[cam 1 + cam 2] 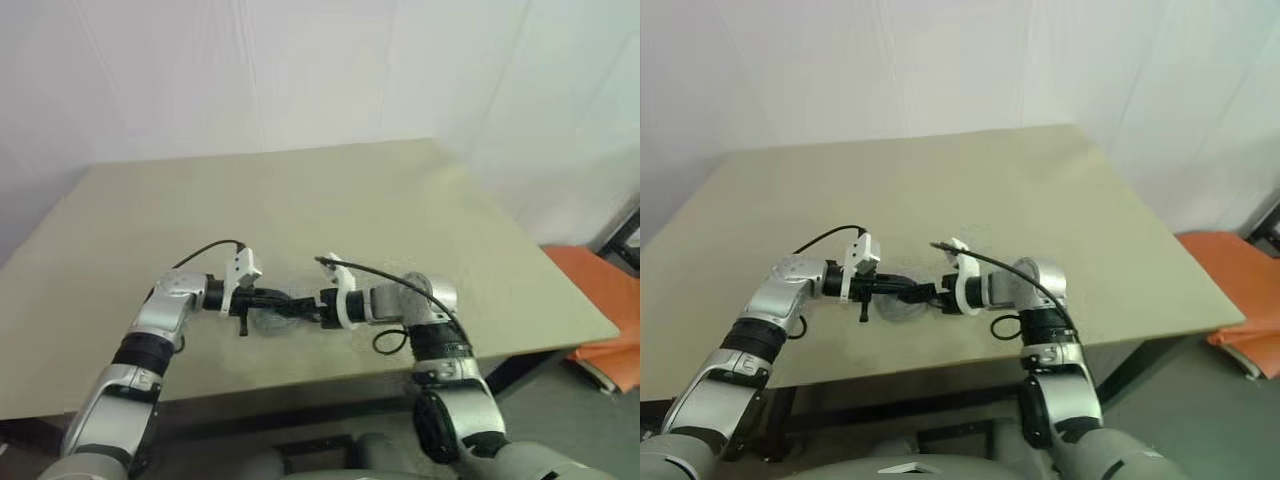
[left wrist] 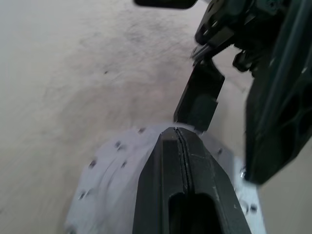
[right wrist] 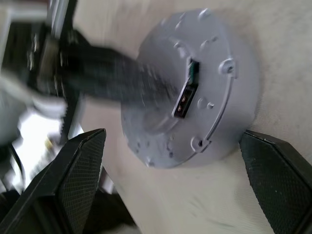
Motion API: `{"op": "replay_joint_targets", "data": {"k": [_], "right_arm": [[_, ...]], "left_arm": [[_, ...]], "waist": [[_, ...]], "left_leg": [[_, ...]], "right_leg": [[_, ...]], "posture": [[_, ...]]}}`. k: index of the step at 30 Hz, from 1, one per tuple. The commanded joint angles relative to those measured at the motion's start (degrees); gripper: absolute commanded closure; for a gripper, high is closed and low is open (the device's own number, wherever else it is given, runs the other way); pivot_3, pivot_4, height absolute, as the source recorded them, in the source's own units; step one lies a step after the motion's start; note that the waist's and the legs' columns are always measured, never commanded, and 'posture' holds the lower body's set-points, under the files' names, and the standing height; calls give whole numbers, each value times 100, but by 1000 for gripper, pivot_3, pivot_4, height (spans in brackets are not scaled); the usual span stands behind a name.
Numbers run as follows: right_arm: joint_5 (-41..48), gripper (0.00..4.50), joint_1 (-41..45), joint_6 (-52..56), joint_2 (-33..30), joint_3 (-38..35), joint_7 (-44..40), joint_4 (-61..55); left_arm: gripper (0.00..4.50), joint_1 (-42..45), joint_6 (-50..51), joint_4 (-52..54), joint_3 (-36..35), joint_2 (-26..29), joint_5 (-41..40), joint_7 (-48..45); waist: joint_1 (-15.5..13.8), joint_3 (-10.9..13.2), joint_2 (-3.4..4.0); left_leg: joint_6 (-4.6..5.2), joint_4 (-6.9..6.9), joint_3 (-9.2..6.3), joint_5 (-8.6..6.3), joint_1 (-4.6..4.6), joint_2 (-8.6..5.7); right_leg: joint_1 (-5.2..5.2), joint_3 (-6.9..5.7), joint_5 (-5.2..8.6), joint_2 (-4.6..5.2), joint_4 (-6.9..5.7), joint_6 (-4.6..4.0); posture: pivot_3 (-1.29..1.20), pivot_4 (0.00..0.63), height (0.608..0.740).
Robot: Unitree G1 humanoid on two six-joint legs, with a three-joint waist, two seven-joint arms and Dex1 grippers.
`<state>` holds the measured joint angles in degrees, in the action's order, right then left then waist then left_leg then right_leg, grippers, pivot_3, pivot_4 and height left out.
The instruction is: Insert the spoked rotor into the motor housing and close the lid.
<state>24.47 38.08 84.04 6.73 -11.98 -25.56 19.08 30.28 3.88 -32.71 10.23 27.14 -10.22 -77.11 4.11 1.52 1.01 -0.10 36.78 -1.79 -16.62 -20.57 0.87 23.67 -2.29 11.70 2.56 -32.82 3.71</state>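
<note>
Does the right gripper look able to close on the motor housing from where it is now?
Probably yes: the right gripper is open, fingers either side of the motor housing. The shut left gripper rests on top.

You are seeing the motor housing (image 3: pixel 187 90) only partly: the left gripper (image 3: pixel 146 85) is blurring across it, and its inside is staying hidden under both grippers near the desk's (image 1: pixel 300 200) front edge.

You had no readable text, label, brand, number or sign anywhere in these views, on any surface or part.
</note>
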Motion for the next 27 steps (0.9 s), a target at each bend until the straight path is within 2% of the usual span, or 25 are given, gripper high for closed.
{"op": "replay_joint_targets", "data": {"k": [1, 2, 3, 5, 8, 11, 13, 27], "right_arm": [[342, 10, 358, 191, 354, -438, 177, 45], [416, 374, 354, 271, 319, -442, 142, 31], [470, 558, 350, 337, 286, -471, 138, 30], [523, 1200, 345, 404, 245, -515, 147, 30], [559, 2205, 359, 425, 205, -595, 140, 75], [544, 3068, 380, 340, 171, -596, 141, 138], [534, 3091, 366, 265, 100, -450, 85, 127], [825, 3116, 431, 287, 137, -775, 11, 206]], "left_arm": [[4500, -157, 25, -343, 313, 8, 345, -35], [4500, -149, 7, -358, 313, 3, 350, -24], [4500, -143, -15, -374, 313, -2, 358, -11], [4500, -139, -55, -403, 313, -13, 374, 15], [4500, -140, -144, -454, 302, -33, 398, 76], [4500, -100, -243, -543, 236, -74, 383, 195], [4500, -59, -234, -607, 201, -72, 363, 234], [4500, -80, -257, -677, 148, -42, 353, 371]], "waist": [[-20, 0, -3], [-22, 2, 3], [-26, -1, 16], [-46, 0, 14], [-85, 7, -12], [-87, 9, -16], [-87, 9, -18], [-83, 17, -35]], "left_leg": [[0, -4, 0, 0, -1, 16], [0, -11, 8, 0, 5, 28], [0, -27, 22, 0, 14, 50], [1, -70, 37, 1, 26, 75], [19, -34, 56, 13, 35, 45], [25, -29, 41, 16, 28, 28], [26, -29, 31, 16, 30, 7], [27, -41, 17, 16, 54, 4]], "right_leg": [[-1, -17, -5, 2, 2, -7], [-7, -22, -28, -2, 2, -38], [-14, -25, -35, -15, 9, -46], [0, -64, -35, -22, 29, -47], [33, -85, -30, -13, -122, -83], [62, -79, 2, -32, -178, -140], [64, -71, 44, -25, -231, -180], [70, -76, 53, -26, -241, -185]], "posture": [[0, 0, 740], [0, 0, 740], [0, 0, 740], [0, 0, 740], [0, 0, 740], [0, 0, 740], [0, 0, 740], [0, 0, 740]]}}
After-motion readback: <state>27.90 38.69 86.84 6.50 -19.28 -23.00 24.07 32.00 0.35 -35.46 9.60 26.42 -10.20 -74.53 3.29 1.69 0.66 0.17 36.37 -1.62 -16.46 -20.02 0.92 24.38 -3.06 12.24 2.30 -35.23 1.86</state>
